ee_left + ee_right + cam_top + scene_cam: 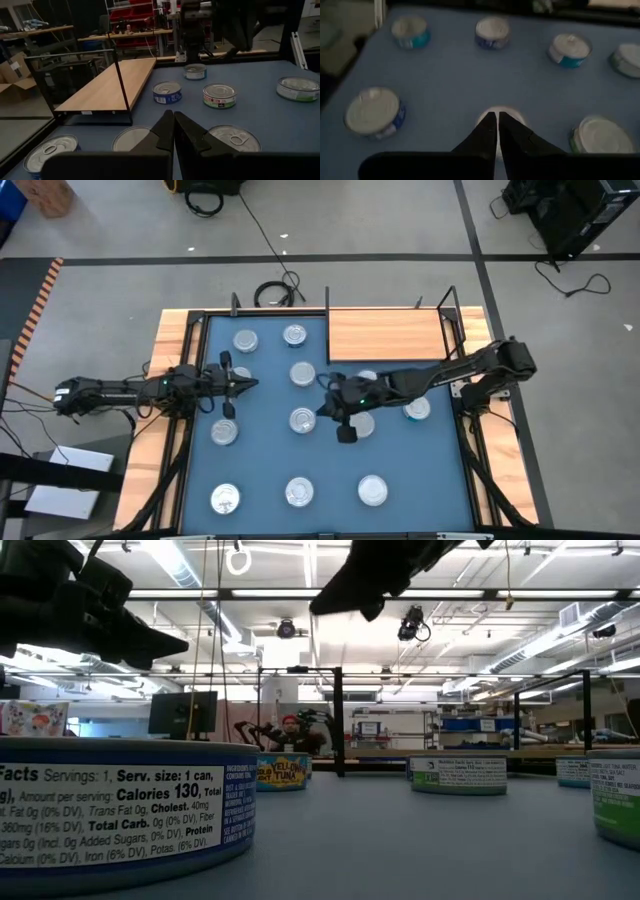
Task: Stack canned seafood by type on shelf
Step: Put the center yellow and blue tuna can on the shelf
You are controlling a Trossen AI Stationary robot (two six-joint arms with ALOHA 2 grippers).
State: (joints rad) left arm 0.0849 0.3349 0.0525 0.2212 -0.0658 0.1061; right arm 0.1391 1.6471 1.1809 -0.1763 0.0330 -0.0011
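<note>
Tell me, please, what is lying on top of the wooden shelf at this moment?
Nothing shows on the wooden shelf: its board is bare in the high view and the left wrist view. All tins in view are on the blue mat. No part of the board's top is covered.

The room is lit evenly by ceiling strip lights (pixel 420 592) seen glaring in the low view, where the nearest tin (pixel 120 815) is rendered oversized, while the right wrist view is dim and blurred and tin lids (pixel 372 490) gleam from above.
</note>
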